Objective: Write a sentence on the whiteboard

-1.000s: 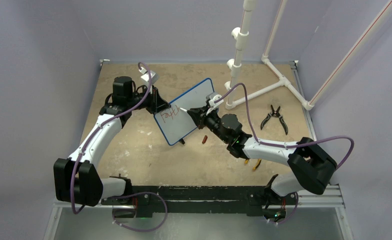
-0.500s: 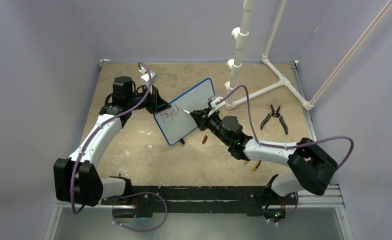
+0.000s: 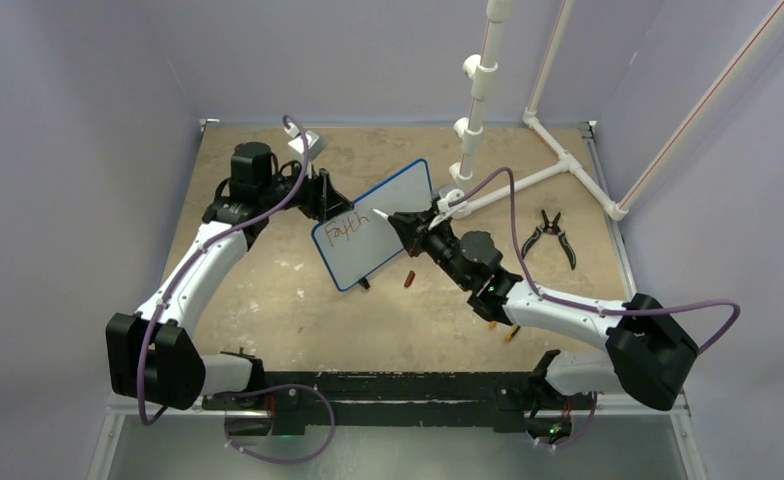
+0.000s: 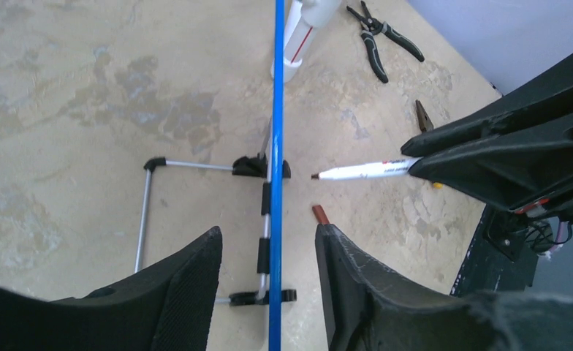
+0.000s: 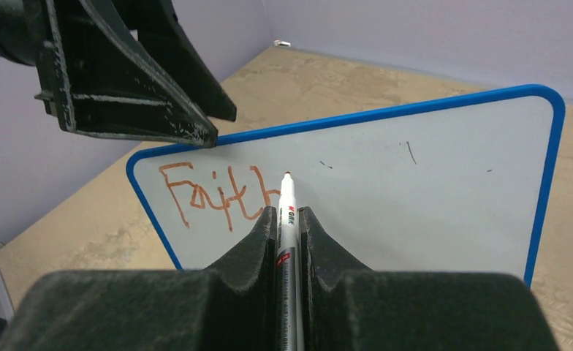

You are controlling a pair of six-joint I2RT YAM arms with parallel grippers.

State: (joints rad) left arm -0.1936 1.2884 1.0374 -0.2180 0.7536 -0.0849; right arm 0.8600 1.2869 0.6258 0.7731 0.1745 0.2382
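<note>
- Whiteboard (image 3: 368, 252): stands upright on a wire stand (image 4: 146, 212) near the middle of the table (image 3: 268, 290). It is set at an angle, with its face toward the right arm.
- Sentence (image 5: 214, 197): one red word, "Faith", in the upper left of the face as the right wrist camera sees it. A few faint dark ticks lie further right.
- Left gripper (image 4: 269, 229): jaws apart, one finger on each side of the board's blue rim at its left end. A gap shows on both sides, so the board is not gripped.
- Right gripper (image 5: 287, 210): closed on a marker (image 5: 287, 194), the barrel clamped between the fingers and the tip pointing at the board.
- Marker tip: level with the end of the "h". The left wrist view shows it just short of the face, not touching.
- Red piece (image 3: 408, 277): small, lying on the table beside the board's foot, on the right arm's side.
- Pliers (image 3: 550, 235): on the table, well to the right of the board, handles spread.
- Pipe frame (image 3: 478, 90): white, at the far right of the table.
</note>
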